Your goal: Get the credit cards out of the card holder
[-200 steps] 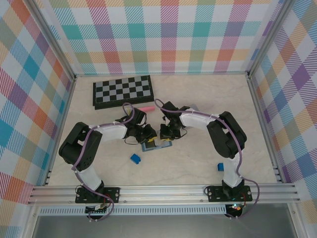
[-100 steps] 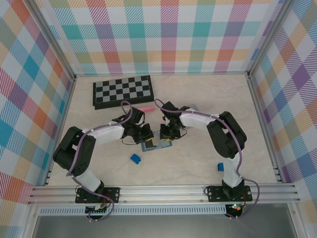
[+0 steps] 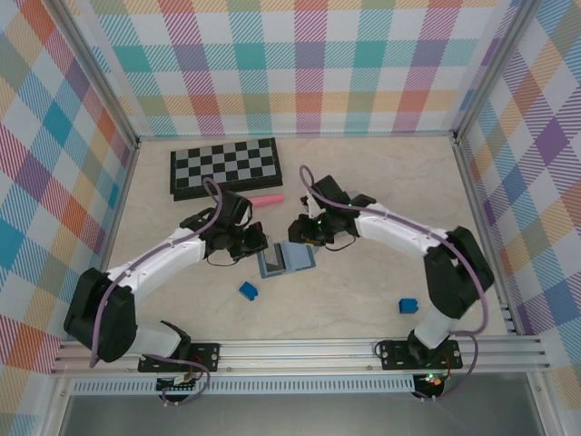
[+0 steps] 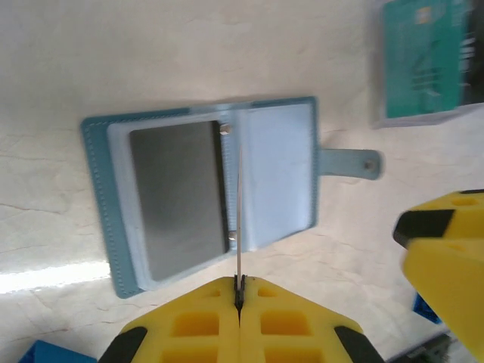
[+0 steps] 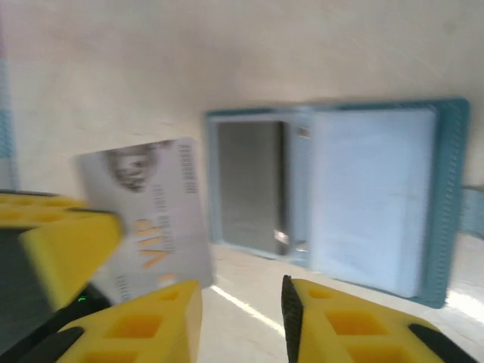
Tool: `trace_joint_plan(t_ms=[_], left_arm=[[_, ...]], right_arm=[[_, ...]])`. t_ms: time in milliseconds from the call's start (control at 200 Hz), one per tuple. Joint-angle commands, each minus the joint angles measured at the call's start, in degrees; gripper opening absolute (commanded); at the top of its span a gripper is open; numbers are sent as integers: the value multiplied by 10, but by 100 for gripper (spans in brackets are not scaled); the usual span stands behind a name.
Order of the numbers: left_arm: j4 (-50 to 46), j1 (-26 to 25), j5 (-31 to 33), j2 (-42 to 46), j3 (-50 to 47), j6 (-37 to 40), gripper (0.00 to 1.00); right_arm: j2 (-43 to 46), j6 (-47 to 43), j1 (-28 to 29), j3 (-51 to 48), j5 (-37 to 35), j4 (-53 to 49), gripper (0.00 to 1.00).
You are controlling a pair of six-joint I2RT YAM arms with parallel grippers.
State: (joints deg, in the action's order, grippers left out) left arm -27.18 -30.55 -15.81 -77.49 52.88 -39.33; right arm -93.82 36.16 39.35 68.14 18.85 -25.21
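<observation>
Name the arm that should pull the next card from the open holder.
Left. The right gripper hangs by the card holder with jaws open and empty; the left gripper is shut on a grey card.

- A black and grey chessboard lies flat at the far side of the table, close to the back wall.
- A small pink, stick-shaped thing lies just beside the near right corner of the chessboard.
- One small bright blue block lies on the table near the middle of its front part.
- A second blue block lies well apart from the first, to the right.
- A box with teal contents lies on the table, cut by the edge of the left wrist view.
- Colourful plaid walls stand around the table on three sides.
- A metal rail runs along the near edge.
</observation>
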Motion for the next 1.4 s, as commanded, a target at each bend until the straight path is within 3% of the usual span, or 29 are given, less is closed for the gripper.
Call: trace_joint_plan(t_ms=[0,220,365,460,640,800,1015,1105,1240,1395], left_arm=[[6,12,-41,39,23,4,0],[107,43,-173,75,8,-61,0],[219,63,-246,87,-19,-132,0],[290,71,-278,89,-35,-179,0],[313,76,-287,97,-43,-186,0],[340,76,-298,91,-53,-203,0],[340,76,-296,95,-54,-212,0],[278,77,-268,103,-42,-188,27],[124,77,-183,112,-14,-129,66],[-55,79,-37,112,25,-43,94]], right_arm=[[40,21,-7,-27,36,28,43],[109,60,-25,-64,118,71,69],[120,99,-36,-60,179,96,71],[127,141,-43,-67,229,147,65],[172,173,-55,-80,249,188,52],[185,200,-60,-85,262,211,28],[162,177,-63,-54,246,167,6],[148,138,-71,-26,225,113,0],[128,33,-92,17,154,8,0],[96,-112,-128,59,29,-106,0]])
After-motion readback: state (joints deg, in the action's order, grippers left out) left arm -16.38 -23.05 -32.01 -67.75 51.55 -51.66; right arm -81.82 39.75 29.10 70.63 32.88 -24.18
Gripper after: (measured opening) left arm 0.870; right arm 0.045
